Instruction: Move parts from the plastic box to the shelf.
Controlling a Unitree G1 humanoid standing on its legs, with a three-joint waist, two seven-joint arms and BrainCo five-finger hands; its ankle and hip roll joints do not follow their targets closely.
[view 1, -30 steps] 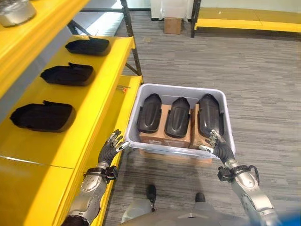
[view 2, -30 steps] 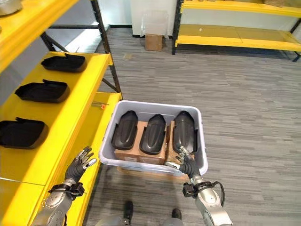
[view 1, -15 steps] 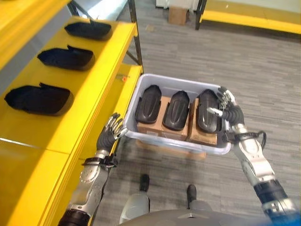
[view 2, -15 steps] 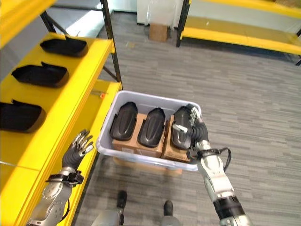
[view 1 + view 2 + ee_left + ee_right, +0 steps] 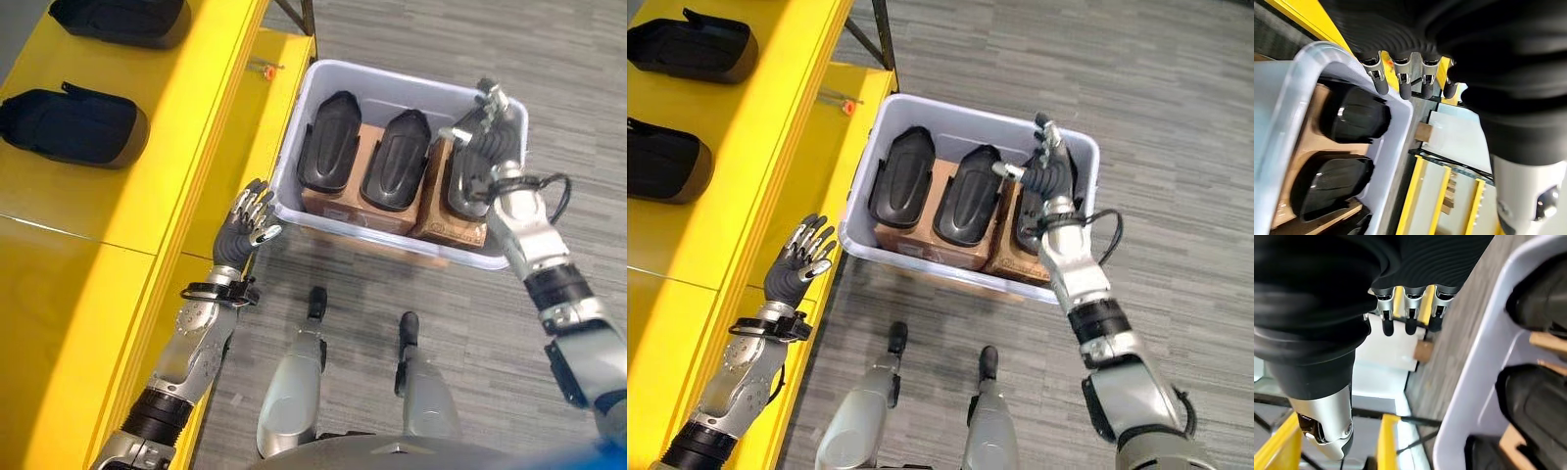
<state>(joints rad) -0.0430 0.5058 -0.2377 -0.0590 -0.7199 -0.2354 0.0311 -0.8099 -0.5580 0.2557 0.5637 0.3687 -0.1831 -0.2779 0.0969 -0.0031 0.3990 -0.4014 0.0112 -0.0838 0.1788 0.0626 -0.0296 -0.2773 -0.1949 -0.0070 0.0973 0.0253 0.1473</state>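
A grey plastic box (image 5: 312,88) stands on the floor beside the yellow shelf (image 5: 118,211). Three black moulded parts lie in it on cardboard cartons: the left part (image 5: 329,154), the middle part (image 5: 395,159) and the right part (image 5: 465,181). My right hand (image 5: 485,137) hovers open over the right part at the box's far right end, fingers straight, holding nothing. My left hand (image 5: 243,227) is open too, raised by the shelf's edge just left of the box's near left corner. Two more black parts (image 5: 71,124) lie on the shelf.
A lower yellow shelf level (image 5: 257,127) runs along the box's left side with a small orange bit (image 5: 265,69) on it. Grey carpet floor (image 5: 1176,147) spreads to the right of the box.
The camera has tipped down. My right hand has risen from the box's near rim and now hangs over the right part's far end. The left hand has stayed by the shelf edge.
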